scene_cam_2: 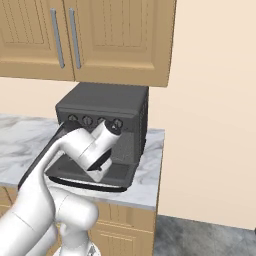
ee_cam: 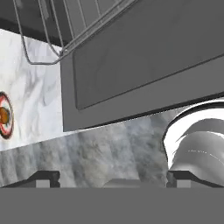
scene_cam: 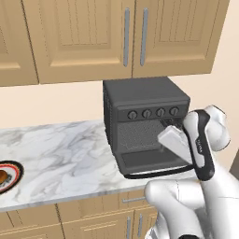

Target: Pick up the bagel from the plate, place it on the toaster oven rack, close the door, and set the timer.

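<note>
The dark grey toaster oven (scene_cam: 144,100) stands on the marble counter with its door (scene_cam: 149,161) dropped open and flat. The wire rack (ee_cam: 65,22) sits in the cavity, its front edge sticking out over the door (ee_cam: 144,57). My gripper (ee_cam: 113,177) hangs over the door's front right part, pointing down, open wide with nothing between its fingers. The bagel (scene_cam: 2,177) lies on the plate (scene_cam: 15,173) far to the left on the counter, well away from the gripper. In the hand view the plate (ee_cam: 9,127) and bagel (ee_cam: 3,114) sit at the left edge.
Wooden wall cabinets (scene_cam: 126,37) hang above the oven. The counter (scene_cam: 65,149) stretches left between oven and plate. To the oven's right the counter ends (scene_cam_2: 155,170) near a bare wall. The door's bar handle (scene_cam: 154,175) overhangs the counter's front edge.
</note>
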Robot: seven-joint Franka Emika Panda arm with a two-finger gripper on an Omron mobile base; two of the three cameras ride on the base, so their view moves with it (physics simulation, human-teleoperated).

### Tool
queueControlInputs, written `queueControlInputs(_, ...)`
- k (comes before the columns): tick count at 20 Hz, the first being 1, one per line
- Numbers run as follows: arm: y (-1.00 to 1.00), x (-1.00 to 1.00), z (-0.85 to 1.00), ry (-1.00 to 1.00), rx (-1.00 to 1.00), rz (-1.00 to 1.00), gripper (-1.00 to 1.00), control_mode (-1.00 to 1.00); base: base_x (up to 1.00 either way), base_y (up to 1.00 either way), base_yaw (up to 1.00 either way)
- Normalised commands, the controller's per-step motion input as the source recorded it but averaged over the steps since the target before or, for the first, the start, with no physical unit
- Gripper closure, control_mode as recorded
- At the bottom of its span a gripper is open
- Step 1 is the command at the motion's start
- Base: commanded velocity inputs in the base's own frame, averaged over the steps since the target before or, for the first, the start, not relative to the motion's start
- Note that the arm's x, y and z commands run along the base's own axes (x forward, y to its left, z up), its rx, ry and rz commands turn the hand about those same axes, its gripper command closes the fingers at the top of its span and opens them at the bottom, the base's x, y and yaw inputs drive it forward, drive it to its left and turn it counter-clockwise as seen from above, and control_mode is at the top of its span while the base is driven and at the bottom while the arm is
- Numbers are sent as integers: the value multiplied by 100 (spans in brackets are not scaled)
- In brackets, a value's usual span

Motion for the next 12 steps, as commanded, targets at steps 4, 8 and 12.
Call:
queueControlInputs(4, 100, -47, 45, 0, -21, 1, -100, -100, 0, 0, 0)
queueControlInputs(8, 100, -14, 33, 4, -23, 1, -100, -100, 0, 0, 0)
queueControlInputs(12, 100, 0, 22, 8, -15, 3, -100, -100, 0, 0, 0)
